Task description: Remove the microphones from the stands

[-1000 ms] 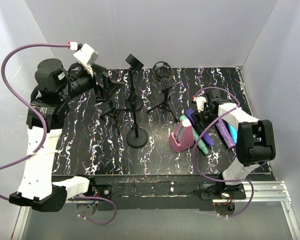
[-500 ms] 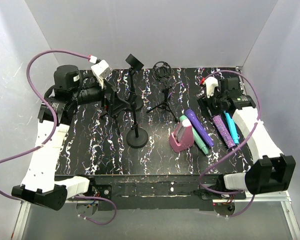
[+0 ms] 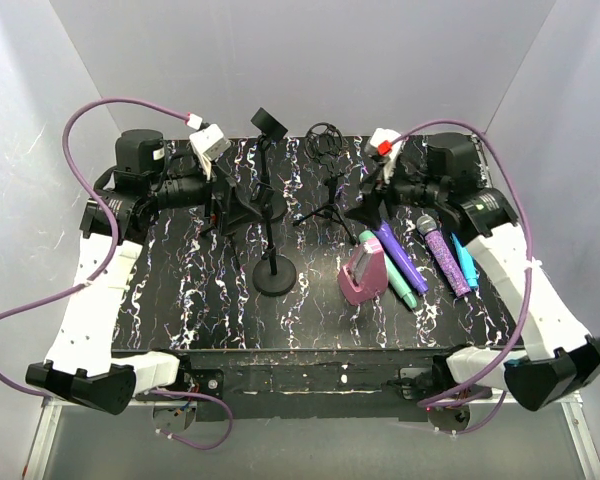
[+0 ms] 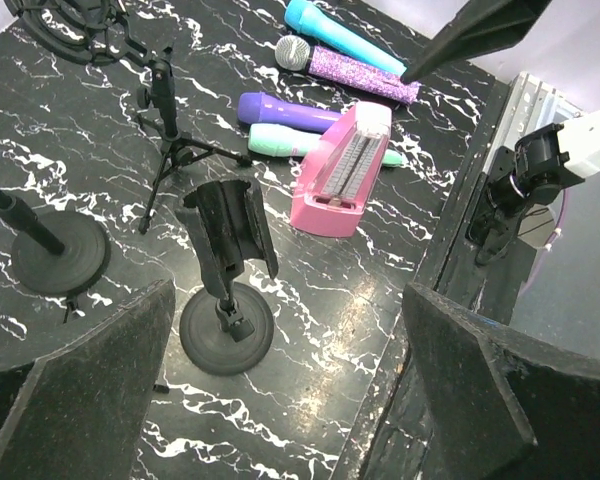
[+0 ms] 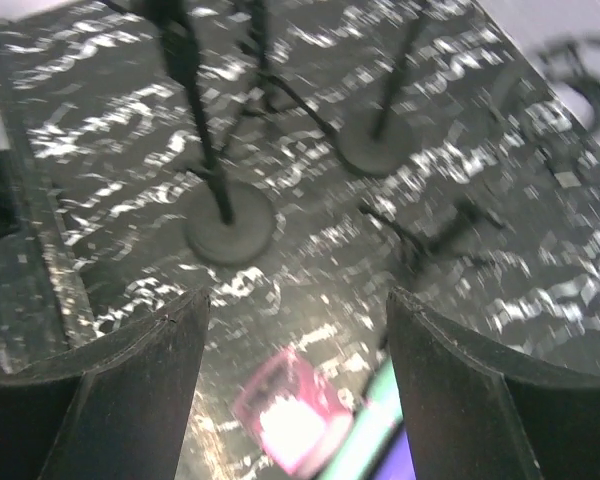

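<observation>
The counter (image 3: 180,290) is black with white marble veins. The stands (image 3: 275,275) are black. The box (image 4: 340,172) is pink. One microphone (image 4: 280,108) is purple, one mint (image 4: 280,140), one turquoise (image 4: 340,35), one glittery violet (image 4: 360,76) with a silver head. The cables (image 3: 90,108) are purple.

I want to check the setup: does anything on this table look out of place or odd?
Nothing is spilled or broken. One oddity: the black clip stand is empty, while the glittery purple microphone and three others lie flat near the pink case.
</observation>
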Controlling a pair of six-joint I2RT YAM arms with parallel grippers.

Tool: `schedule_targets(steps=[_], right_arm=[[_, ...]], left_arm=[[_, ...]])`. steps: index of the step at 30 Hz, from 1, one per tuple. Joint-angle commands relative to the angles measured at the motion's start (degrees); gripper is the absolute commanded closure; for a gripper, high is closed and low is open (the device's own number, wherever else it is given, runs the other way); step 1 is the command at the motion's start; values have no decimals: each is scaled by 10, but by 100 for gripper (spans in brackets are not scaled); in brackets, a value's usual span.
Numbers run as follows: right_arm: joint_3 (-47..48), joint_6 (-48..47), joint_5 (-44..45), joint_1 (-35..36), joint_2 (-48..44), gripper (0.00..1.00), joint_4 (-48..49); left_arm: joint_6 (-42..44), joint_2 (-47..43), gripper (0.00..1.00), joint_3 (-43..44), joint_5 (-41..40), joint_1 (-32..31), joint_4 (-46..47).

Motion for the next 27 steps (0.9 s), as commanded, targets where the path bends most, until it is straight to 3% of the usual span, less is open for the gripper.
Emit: schedule_targets(steps=[1,9,13,15,19,25,27], right_arm=[[50,25,-84,61,55,23,81],[73,79,-50,158,122,23,142],[38,114,44,215,112,16,218],[44,137,99,240,115,15,242],[91,207,165,263,153,13,225],[182,298,223,267,222,12,164],[202,301,234,271,236,17,157]], left_arm=[[19,-11,3,20,-14,3,-40],[42,3,6,50,-36,3,-109],[12,-11,3,65,-75,2,-120],[-21,-18,2,77,-131,4,-114],[-132,-41,2,74,-282,6,-77],[-129,-67,2,48,-359,30,-69],[-131,-78,2,36,-355,31,-66]])
